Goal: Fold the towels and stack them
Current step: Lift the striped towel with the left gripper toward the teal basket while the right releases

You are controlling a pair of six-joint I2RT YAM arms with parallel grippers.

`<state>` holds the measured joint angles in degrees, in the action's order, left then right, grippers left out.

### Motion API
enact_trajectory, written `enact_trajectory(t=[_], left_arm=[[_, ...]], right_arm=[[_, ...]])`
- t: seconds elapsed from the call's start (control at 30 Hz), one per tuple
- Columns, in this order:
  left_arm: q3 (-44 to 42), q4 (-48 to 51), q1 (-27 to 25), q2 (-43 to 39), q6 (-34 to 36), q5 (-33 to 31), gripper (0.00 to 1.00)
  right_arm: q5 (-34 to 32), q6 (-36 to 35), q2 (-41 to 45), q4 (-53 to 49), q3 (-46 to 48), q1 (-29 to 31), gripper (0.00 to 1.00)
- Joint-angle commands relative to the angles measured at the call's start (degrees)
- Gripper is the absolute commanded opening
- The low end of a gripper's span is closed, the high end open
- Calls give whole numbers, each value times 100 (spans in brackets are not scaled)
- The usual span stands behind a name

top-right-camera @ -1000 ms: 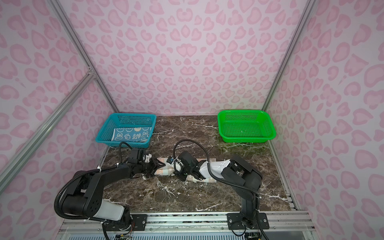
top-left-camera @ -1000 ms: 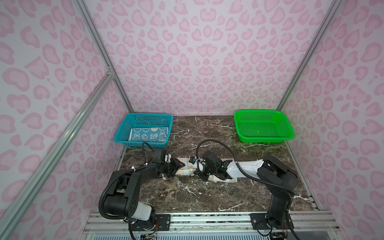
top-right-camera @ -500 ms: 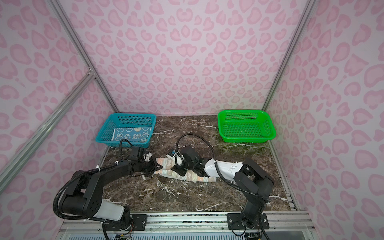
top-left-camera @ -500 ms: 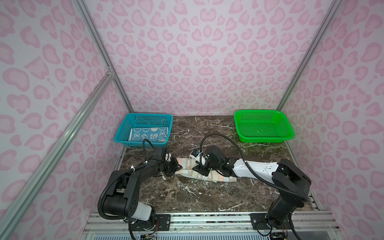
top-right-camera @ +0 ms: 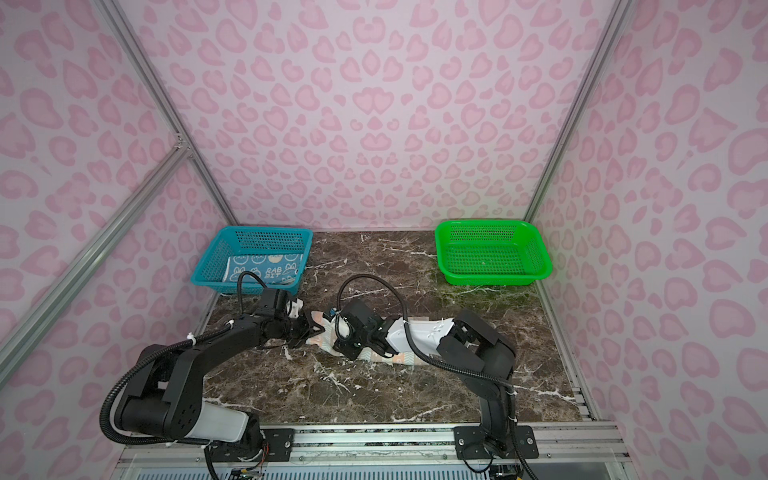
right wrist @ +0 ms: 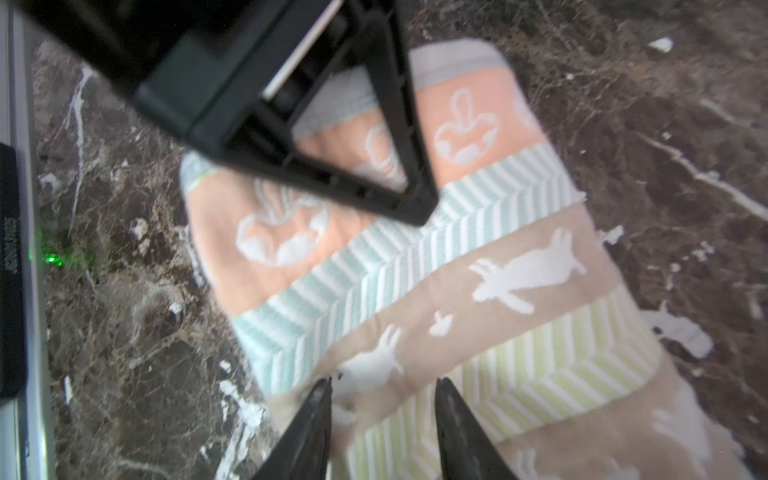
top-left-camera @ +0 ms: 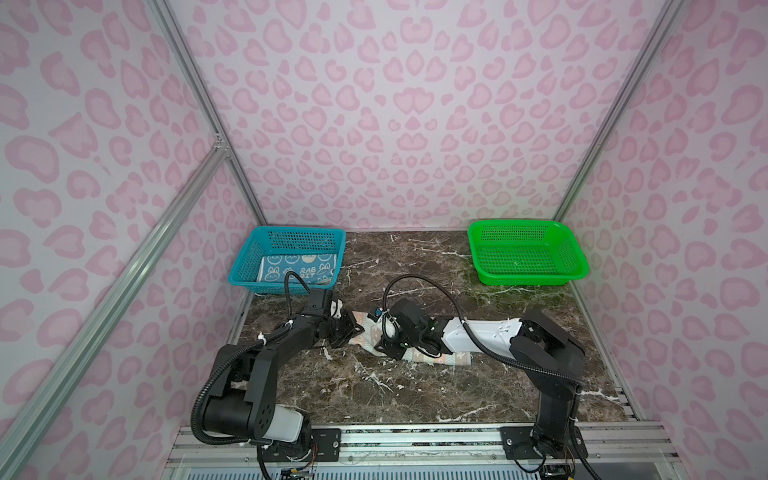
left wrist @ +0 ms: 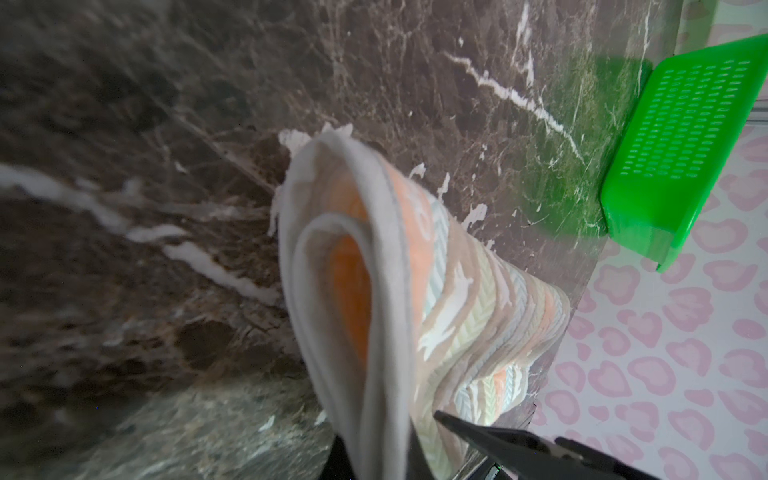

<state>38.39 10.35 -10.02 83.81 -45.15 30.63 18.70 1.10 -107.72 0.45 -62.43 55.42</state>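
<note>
Chevron towel [top-left-camera: 441, 358], centre frame on table [top-left-camera: 415, 395], half folded. Left gripper [top-left-camera: 352, 328] jaws clamped on its doubled end; right gripper [right wrist: 384, 385] jaws part open over it, empty. Blue towel [top-left-camera: 297, 268] sits in blue basket [top-left-camera: 244, 266], upper left. Stacking likely pending.

I'm looking into a lab test booth: pink spotted panels [top-left-camera: 395, 124] in aluminium framing [top-left-camera: 219, 144] wall off a dark marble-look worktop [top-left-camera: 395, 386], with the left arm [top-left-camera: 249, 411] and right arm [top-left-camera: 552, 399] bolted to a near-edge rail [top-left-camera: 415, 436].
</note>
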Motion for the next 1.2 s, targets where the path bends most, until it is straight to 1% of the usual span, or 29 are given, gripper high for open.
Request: enact_trajectory(t=[0.0,0.13,0.23,0.37,0.53,0.57,0.7,0.8,0.83,0.93,1.03,1.07,1.1,1.17], left_arm=[[203,-54,9,60,43,2,4],[570,256,21,62,342,-34,3],[875,583,27,38,682,-65,4],[1279,927,88,-5,971,-66,4],[2081,1407,141,68,1545,25,4],[2243,1487,141,97,1676,50,4],[3012,1821,159,264,2301,63,4],[3813,2320,214,501,2744,-192,4],[4206,2506,231,596,2893,-274,4],[4925,2836,344,830,3175,-414,3],[5590,3098,518,1058,3401,-468,3],[5808,3182,572,1146,3498,-492,3],[6018,3299,626,1233,3616,-523,3],[6354,3498,740,1409,3809,-642,3]], right_arm=[[288,149,28,35,147,21,41],[425,299,183,235,389,-40,41],[635,567,314,505,581,-214,41],[894,853,443,780,841,-448,41],[761,834,823,742,1057,-558,43],[690,851,926,746,1103,-564,45],[311,952,1410,746,1209,-570,57],[-5,988,1699,655,1199,-569,65],[-111,991,1784,612,1180,-568,68],[-387,953,2020,498,1095,-576,75],[-631,868,2222,398,976,-583,89],[-694,825,2268,371,936,-589,97],[-763,791,2310,331,884,-585,99],[-803,735,2351,299,814,-602,99]])
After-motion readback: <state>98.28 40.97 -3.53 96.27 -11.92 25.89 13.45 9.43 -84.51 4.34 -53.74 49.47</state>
